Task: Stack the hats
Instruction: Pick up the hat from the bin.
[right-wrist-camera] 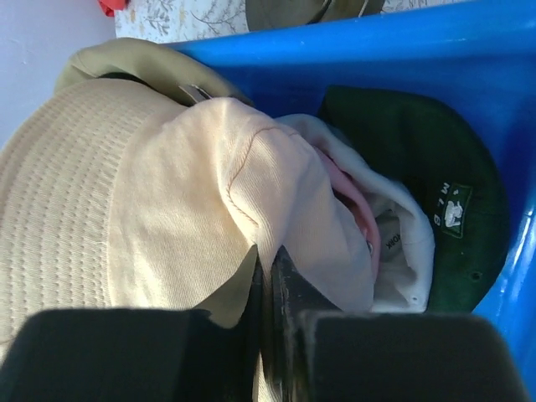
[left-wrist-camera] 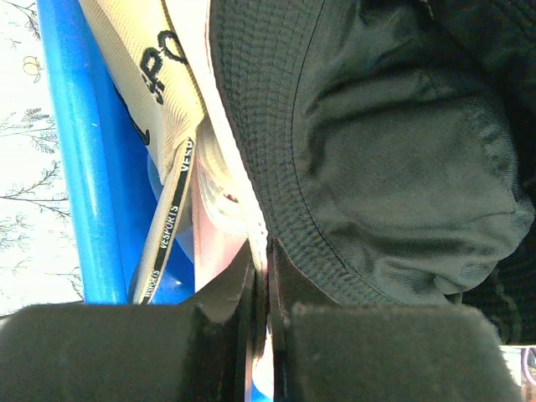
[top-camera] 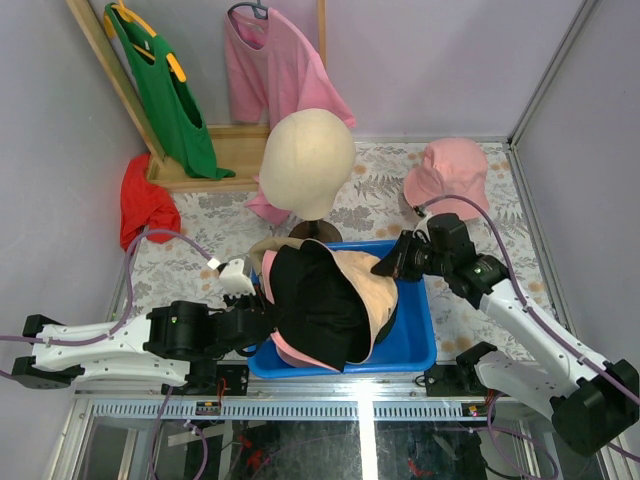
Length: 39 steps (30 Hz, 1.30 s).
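Top view: bright, even light from overhead, colours true, focus sharp throughout; soft short shadow below the mannequin head (top-camera: 308,160); dark hat (top-camera: 315,300) nearly black, its folds hard to read. Left wrist view: tablecloth (left-wrist-camera: 21,167) at the left edge washed out to near white; weave of the dark hat crisp; left gripper (left-wrist-camera: 261,285), close to the lens, dark and blurred. Right wrist view: cream hat (right-wrist-camera: 151,209) brightly lit, stitching clear; blue bin (right-wrist-camera: 419,50) carries a pale sheen along its rim; green cap (right-wrist-camera: 419,184) in shade; right gripper (right-wrist-camera: 266,276) out of focus, a black mass along the bottom.
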Tool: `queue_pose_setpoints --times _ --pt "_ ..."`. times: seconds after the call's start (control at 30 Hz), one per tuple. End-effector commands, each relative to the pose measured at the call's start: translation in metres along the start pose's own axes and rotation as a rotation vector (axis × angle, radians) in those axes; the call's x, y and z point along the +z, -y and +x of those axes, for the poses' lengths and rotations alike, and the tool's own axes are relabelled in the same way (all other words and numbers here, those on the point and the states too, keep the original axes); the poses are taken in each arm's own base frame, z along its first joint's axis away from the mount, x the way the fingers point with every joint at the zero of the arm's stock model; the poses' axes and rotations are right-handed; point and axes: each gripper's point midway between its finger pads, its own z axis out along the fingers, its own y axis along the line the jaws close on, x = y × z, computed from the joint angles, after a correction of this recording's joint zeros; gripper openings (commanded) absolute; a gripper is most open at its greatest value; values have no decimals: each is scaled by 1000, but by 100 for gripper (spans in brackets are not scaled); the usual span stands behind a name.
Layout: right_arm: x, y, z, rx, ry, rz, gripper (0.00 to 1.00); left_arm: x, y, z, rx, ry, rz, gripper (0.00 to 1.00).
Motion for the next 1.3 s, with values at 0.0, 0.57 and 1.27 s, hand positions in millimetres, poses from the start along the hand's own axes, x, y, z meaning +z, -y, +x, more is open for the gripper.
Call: queue_pose_setpoints --times 0.0,0.57,1.27 --pt "-22 -36 -26 -72 82 -51 0 2 -8 2 -1 3 -17 0" --pt "-124 -99 -108 -319 348 109 0 -8 -3 -12 -11 24 7 0" --pt "-255 -141 -253 -503 941 532 0 -13 -5 -8 -5 -9 22 0"
